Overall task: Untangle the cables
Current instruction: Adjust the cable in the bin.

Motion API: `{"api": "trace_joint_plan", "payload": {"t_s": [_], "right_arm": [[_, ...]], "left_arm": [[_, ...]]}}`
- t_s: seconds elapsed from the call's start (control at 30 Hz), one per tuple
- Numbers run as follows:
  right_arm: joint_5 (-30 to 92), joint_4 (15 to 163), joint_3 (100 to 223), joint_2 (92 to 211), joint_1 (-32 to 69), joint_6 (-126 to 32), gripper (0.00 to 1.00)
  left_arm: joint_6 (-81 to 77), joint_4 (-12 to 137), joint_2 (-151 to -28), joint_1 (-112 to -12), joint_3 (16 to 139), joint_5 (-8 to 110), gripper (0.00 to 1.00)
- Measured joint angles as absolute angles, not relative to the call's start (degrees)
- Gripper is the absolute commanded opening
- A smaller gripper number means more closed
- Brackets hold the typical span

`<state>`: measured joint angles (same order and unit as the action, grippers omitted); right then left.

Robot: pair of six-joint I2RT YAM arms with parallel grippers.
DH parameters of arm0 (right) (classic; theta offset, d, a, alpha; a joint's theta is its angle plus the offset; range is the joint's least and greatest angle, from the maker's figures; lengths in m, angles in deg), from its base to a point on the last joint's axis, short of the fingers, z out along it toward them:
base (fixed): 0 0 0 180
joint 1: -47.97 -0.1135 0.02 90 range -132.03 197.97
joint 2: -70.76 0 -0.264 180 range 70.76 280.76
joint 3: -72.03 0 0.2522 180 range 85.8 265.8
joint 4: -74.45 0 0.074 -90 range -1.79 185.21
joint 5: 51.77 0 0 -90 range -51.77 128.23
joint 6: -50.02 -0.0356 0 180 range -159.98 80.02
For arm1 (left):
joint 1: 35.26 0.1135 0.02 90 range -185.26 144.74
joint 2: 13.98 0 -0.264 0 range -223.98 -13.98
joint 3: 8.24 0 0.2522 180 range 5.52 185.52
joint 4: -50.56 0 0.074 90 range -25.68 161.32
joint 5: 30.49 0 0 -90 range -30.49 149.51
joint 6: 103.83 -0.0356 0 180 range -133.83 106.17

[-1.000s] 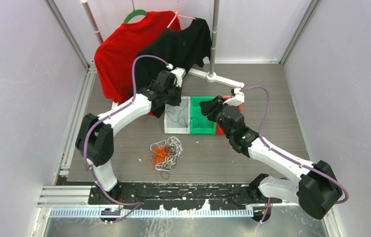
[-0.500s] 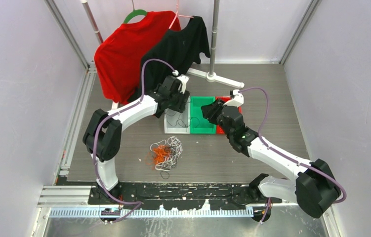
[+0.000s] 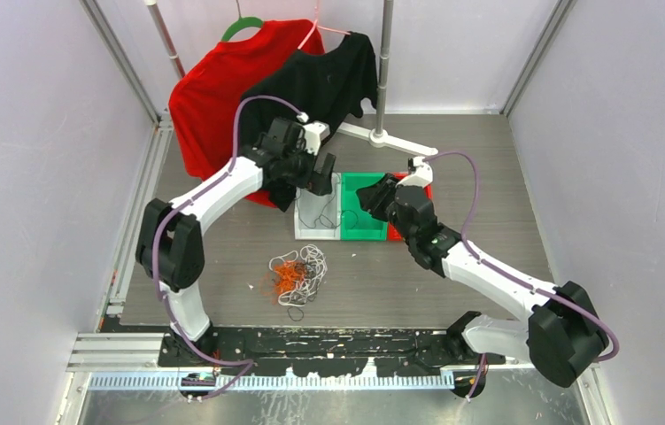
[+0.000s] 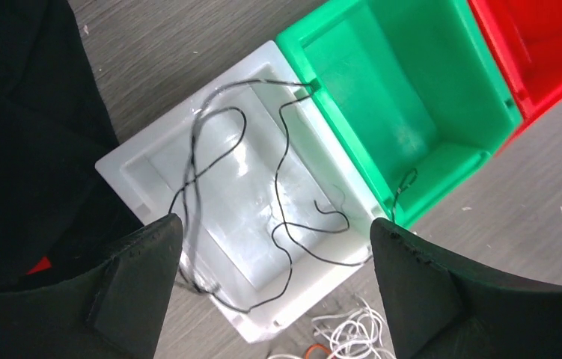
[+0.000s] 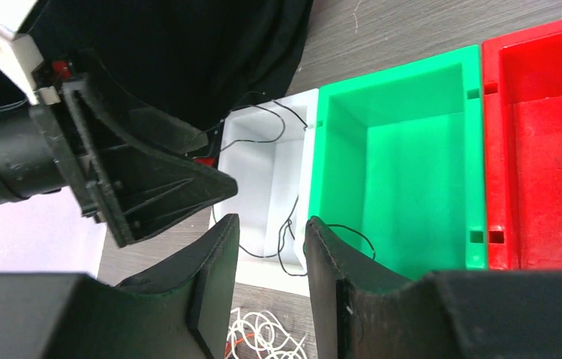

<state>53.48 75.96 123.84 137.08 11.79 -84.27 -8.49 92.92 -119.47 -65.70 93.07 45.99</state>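
The cables show in two places. A thin black cable [image 4: 281, 161] lies looped in the white bin [image 4: 124, 168], with strands over its rim and one end on the green bin's [image 4: 412, 97] edge. A tangled bunch of white and orange cables [image 3: 297, 273] sits on the table nearer the arms. My left gripper [image 4: 274, 232] hangs open above the white bin [image 3: 311, 232], holding nothing. My right gripper [image 5: 270, 218] hovers above the green bin [image 5: 412, 149]. Its jaws are partly apart and empty, with the black cable [image 5: 281, 246] below them.
A red bin [image 5: 547, 149] adjoins the green bin on the right. A red shirt [image 3: 213, 97] and a black shirt [image 3: 328, 80] hang on a rack behind the bins, its pole foot [image 3: 380, 137] on the table. The black shirt hangs just behind the left gripper [image 3: 318, 177].
My left gripper went from shut to wide open above the white bin and pulled back slightly; the black cable now lies loose there. The right gripper edged slightly down.
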Motion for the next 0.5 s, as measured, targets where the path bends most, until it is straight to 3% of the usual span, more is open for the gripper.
{"api": "trace_joint_plan", "payload": {"t_s": [0.5], "right_arm": [[47.9,73.4,131.7,149.9,11.8,-90.9,0.46]], "left_arm": [[0.4,92.4,-112.9,-60.5,89.9,36.2,0.88]]}}
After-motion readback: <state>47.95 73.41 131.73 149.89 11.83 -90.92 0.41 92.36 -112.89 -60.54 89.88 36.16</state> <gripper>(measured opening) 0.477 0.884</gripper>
